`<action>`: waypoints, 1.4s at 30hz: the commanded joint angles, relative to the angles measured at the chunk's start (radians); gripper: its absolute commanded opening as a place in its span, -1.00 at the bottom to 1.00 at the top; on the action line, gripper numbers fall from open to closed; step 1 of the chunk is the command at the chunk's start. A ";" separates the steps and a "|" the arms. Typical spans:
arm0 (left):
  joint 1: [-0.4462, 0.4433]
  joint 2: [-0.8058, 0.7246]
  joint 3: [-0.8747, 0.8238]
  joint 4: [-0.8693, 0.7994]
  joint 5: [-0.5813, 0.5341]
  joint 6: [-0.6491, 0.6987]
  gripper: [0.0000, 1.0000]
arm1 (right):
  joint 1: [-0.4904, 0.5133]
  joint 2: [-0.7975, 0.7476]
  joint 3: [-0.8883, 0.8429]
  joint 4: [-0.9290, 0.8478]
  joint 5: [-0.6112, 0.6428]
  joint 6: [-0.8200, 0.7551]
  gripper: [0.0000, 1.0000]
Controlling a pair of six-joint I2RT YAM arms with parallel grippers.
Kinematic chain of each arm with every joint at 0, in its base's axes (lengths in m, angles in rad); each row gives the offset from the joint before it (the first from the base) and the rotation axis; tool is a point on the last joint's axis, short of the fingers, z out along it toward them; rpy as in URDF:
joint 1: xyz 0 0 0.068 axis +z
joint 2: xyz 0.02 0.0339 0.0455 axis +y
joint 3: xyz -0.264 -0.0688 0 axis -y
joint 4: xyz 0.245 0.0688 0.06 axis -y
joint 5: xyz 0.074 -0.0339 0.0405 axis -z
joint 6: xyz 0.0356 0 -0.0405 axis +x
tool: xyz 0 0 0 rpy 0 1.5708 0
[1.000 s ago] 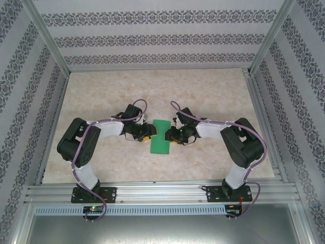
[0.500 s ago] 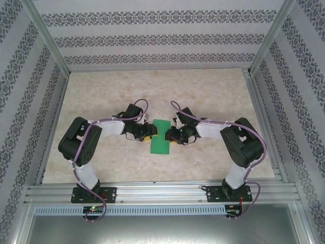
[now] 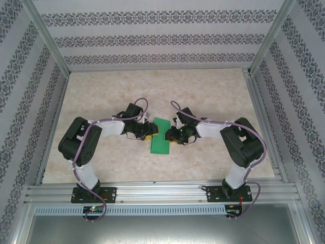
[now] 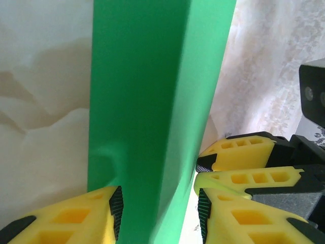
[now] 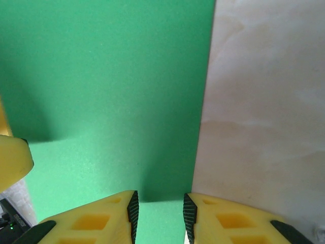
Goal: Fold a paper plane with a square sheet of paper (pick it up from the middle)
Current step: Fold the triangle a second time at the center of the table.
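Top external view: the square sheet of paper (image 3: 162,136), bright green, smooth and matte, is folded to an oblong. It lies at mid-desk (image 3: 101,91), on a pale marbled surface, between the two arms. At its left edge sits the left end effector (image 3: 148,131); at its right edge, the right end effector (image 3: 171,136).

Left wrist view: one flap stands up in a soft curve with a small dent low down. It rises between ribbed black pads (image 4: 116,208) on yellow fingers. The jaws are part-open, with a gap on one side and no clamp evident.

Right wrist view: the jaws are narrowly parted above the sheet's straight edge, with nothing gripped between them.
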 commanded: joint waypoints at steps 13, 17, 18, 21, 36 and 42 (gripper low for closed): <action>-0.014 -0.011 -0.022 0.094 0.047 -0.056 -0.27 | 0.009 0.049 -0.021 0.002 0.056 -0.007 -0.29; -0.014 -0.006 -0.025 0.094 0.039 -0.062 -0.44 | 0.009 0.013 -0.015 -0.009 0.061 -0.011 -0.24; -0.013 -0.004 -0.023 0.092 0.038 -0.062 -0.50 | 0.008 0.001 -0.013 -0.015 0.066 -0.014 -0.23; -0.013 -0.006 -0.022 0.088 0.036 -0.062 -0.58 | 0.007 -0.046 -0.017 -0.036 0.091 -0.021 -0.17; -0.013 -0.013 -0.022 0.079 0.023 -0.050 -0.66 | -0.021 -0.448 -0.062 -0.259 0.474 -0.152 0.95; -0.013 -0.006 -0.013 0.086 0.018 -0.053 -0.56 | -0.083 -0.565 -0.183 -0.102 0.530 -0.045 0.95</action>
